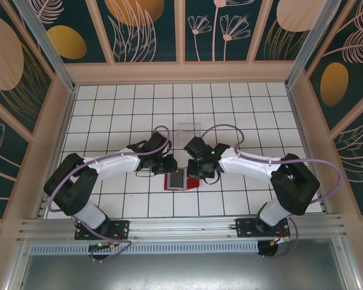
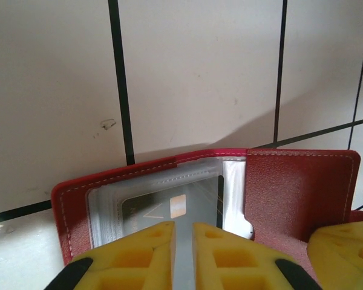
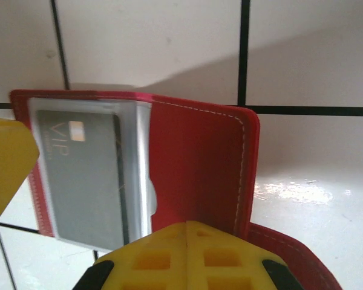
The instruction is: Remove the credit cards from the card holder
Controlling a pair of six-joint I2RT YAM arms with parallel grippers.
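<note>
Near the middle of the white tiled table [image 1: 109,109], between the two arms: one red card holder [image 1: 180,180], lying open, with clear-sleeved pockets on its left half and plain red cover on its right. Contents: a dark grey credit card [image 3: 78,175], marked VIP with a small gold chip, seated in the top sleeve; any others beneath cannot be counted. Left gripper [image 2: 183,257]: yellow fingers drawn almost together with a slit between, tips at the pocket panel; whether they nip anything cannot be told. Right gripper [image 3: 187,257]: fingers pressed tight together, down on the red cover, nothing seen between them. Handling, by estimate: holder light and floppy, apt to slide unless pinned; card thin, stiff and slick, best taken at the sleeve's cut-out by the fold. Clear tray [image 1: 187,128] stands farther back.
</note>
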